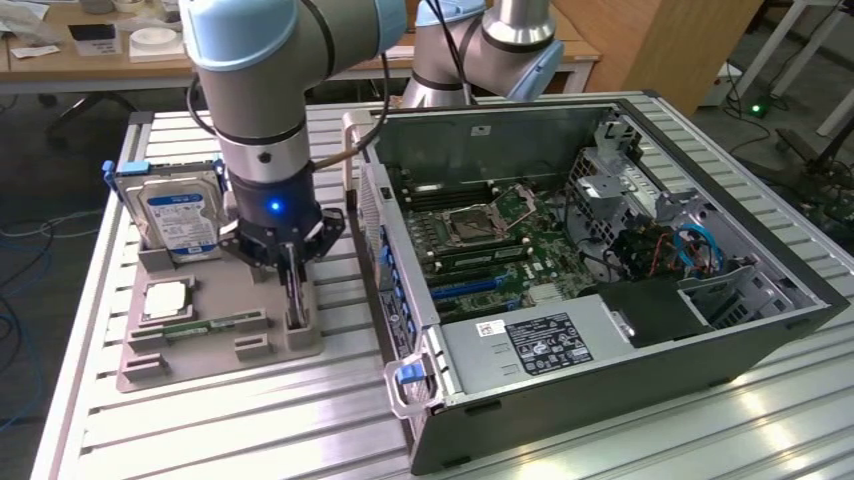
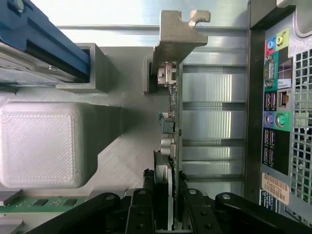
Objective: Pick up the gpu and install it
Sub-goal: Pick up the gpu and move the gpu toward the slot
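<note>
While upright in its tray (image 1: 214, 352), gpu (image 2: 171, 122) tight within the end effector (image 2: 168, 183).

One gray tray (image 1: 200, 358) on one slatted metal table (image 1: 240, 425) carries one hard drive (image 1: 180, 215), one processor chip (image 1: 164, 298), one memory stick (image 1: 211, 325) and one gpu (image 2: 170, 124). One gripper (image 1: 291, 262) with two fingers (image 2: 161, 183) is closed on that single card. There is also one open computer case (image 1: 747, 335), with one motherboard (image 1: 494, 240) and one labelled power supply (image 1: 534, 345) inside.
</note>
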{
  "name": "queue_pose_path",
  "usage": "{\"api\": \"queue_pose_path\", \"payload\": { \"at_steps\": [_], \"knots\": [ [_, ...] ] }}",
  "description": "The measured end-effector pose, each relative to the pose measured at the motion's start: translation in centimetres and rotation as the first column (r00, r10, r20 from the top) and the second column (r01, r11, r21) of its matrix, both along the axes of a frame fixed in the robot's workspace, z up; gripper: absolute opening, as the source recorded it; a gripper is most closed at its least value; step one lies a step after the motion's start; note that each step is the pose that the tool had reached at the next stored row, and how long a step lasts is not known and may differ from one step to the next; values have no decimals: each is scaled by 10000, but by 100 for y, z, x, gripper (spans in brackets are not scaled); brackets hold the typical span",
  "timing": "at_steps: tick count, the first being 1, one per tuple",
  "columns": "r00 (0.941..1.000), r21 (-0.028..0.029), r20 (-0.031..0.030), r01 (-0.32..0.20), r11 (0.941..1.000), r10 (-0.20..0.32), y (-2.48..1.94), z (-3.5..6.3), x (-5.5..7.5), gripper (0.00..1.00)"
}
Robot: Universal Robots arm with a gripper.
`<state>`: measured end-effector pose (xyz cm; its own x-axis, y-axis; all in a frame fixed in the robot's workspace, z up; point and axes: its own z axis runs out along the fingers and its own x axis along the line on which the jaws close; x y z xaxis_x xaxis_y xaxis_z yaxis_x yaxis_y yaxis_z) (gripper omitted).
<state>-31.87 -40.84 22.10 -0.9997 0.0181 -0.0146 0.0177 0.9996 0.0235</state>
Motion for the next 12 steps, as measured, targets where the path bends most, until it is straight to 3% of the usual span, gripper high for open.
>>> {"api": "queue_pose_path", "payload": {
  "at_steps": [12],
  "knots": [
    [10000, 1, -1, 0, 10000, 0, 0, 142, 0, 27]
  ]
}}
